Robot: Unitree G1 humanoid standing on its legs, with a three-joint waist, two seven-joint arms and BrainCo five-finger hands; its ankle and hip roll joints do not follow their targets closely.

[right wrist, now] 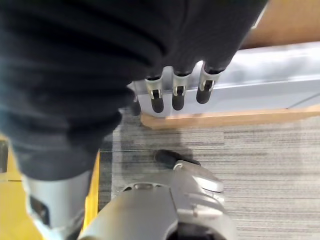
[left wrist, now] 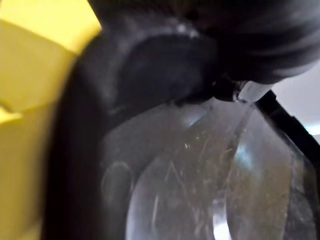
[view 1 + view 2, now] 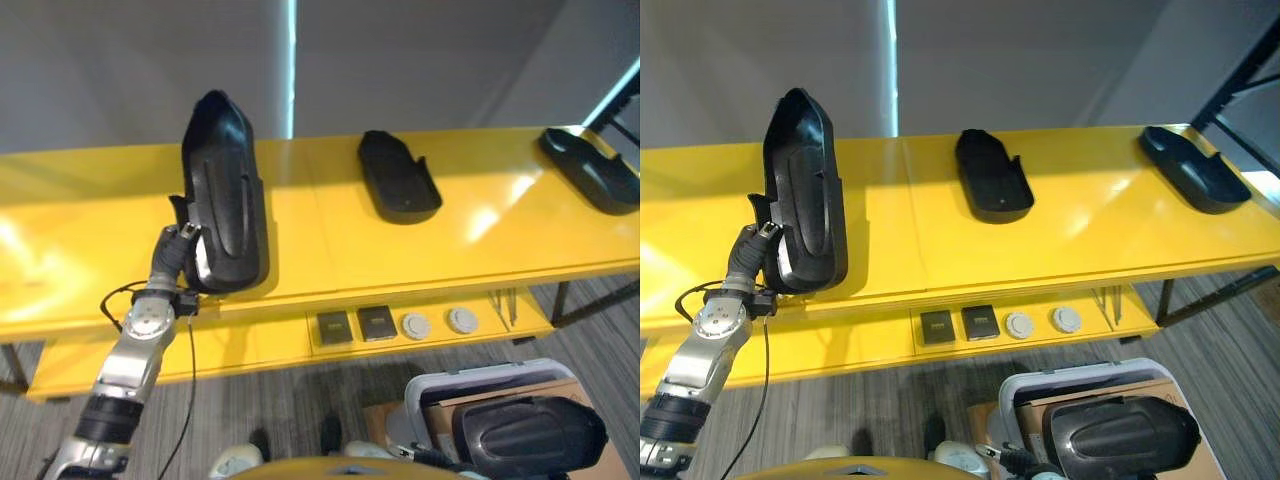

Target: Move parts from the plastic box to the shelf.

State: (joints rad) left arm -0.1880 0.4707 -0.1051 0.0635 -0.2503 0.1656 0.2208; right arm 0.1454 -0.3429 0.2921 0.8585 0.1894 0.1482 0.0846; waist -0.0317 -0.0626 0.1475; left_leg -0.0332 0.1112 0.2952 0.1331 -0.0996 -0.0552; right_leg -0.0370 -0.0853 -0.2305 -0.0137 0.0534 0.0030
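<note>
A long black moulded part stands tilted on end at the left of the yellow shelf, its lower end on the shelf top. My left hand is shut on that lower end, and the part's scratched inner face shows very close in the left wrist view. Two more black parts lie flat on the shelf at the middle and far right. The grey plastic box sits on the floor at lower right with another black part inside. My right hand hangs open beside the box wall.
A lower ledge of the shelf carries two dark square pieces and two grey round discs. A brown cardboard sheet lies under the box on the grey carpet. A grey wall runs behind the shelf.
</note>
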